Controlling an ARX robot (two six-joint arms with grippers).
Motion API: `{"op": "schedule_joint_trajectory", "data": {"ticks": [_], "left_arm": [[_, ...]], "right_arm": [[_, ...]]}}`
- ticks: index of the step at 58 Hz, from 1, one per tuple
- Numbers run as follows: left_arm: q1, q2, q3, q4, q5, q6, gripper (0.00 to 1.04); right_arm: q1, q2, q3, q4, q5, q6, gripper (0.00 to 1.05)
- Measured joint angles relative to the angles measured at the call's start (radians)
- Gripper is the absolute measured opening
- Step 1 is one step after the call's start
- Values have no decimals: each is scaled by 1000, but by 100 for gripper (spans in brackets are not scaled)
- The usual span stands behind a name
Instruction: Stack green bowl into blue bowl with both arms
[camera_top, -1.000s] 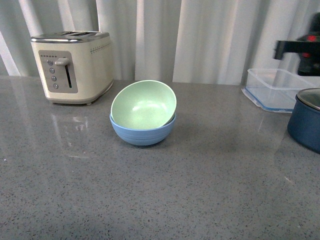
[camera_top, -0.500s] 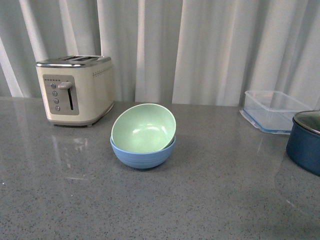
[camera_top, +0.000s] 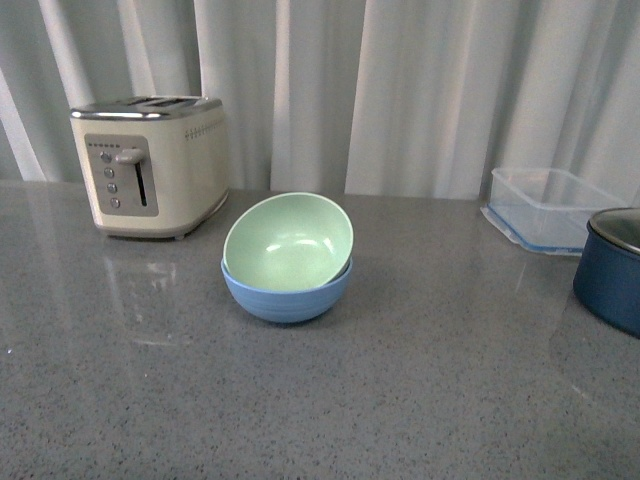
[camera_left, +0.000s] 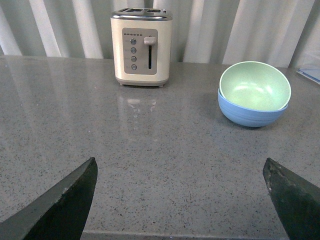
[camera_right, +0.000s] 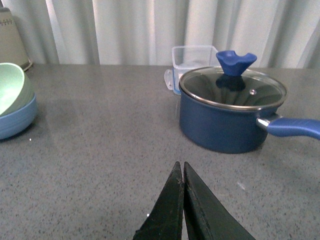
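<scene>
The pale green bowl (camera_top: 288, 241) sits tilted inside the light blue bowl (camera_top: 287, 293) at the middle of the grey counter; both also show in the left wrist view, green bowl (camera_left: 255, 85) in blue bowl (camera_left: 252, 114), and at the edge of the right wrist view, green bowl (camera_right: 11, 88) over blue bowl (camera_right: 17, 118). Neither arm appears in the front view. My left gripper (camera_left: 180, 167) is open over bare counter, well short of the bowls. My right gripper (camera_right: 181, 165) is shut with nothing in it, away from the bowls.
A cream toaster (camera_top: 152, 164) stands at the back left. A clear plastic container (camera_top: 552, 207) is at the back right, and a dark navy pot (camera_right: 231, 110) with a glass lid sits in front of it. White curtains hang behind the grey counter (camera_top: 320, 400).
The black arm seen at the upper right one second ago has left the front view. The front camera's view has shifted a little. The bowls stay nested.
</scene>
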Motion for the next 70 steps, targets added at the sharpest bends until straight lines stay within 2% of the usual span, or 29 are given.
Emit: {"op": "schedule_joint_trajectory", "data": {"ticks": [33,70], "left_arm": [[0,0,0,0,0,0,98],[0,0,0,0,0,0,98]], "right_arm": [[0,-351,-11,-321,0,0,1],[0,-576,-11,-542,0,0,1]]}}
